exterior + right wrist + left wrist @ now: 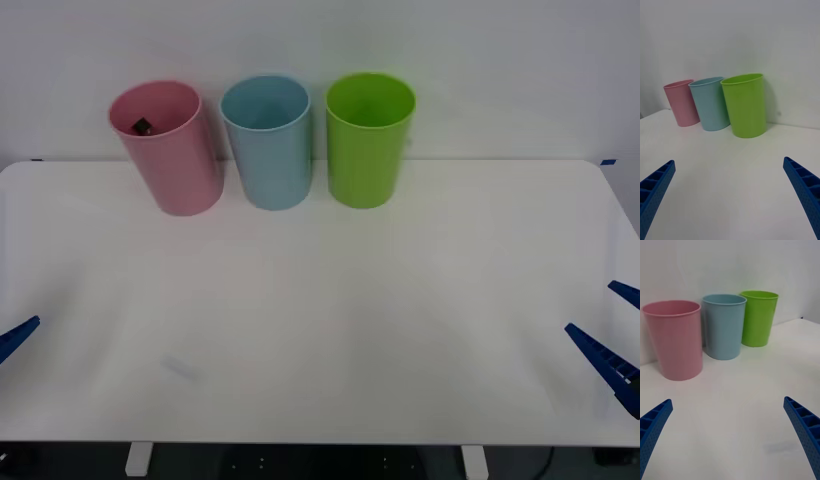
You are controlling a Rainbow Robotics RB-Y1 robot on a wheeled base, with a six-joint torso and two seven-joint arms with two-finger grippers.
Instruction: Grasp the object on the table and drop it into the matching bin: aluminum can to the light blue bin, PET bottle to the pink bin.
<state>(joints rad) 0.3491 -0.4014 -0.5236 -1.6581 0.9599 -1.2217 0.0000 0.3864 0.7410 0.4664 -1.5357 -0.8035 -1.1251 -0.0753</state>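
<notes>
Bottle placement appears complete: the small clear plastic PET bottle with black cap [142,125] lies inside the tall round pink plastic bin [180,170], which stands just beside the light blue plastic bin [268,160]. Left gripper [728,435] and right gripper [728,195] hover apart over the white table [320,330], fingers spread, holding nothing. No further grasp seems required.

From above the arms, the front camera looks forward and down across the white bench [320,330] to three bins at its far edge. Both wrist cameras sit low over the bench, facing the same row: the left nearest the pink bin [675,339], the right nearest the green bin [745,105], with the light blue bin [266,140] between.
</notes>
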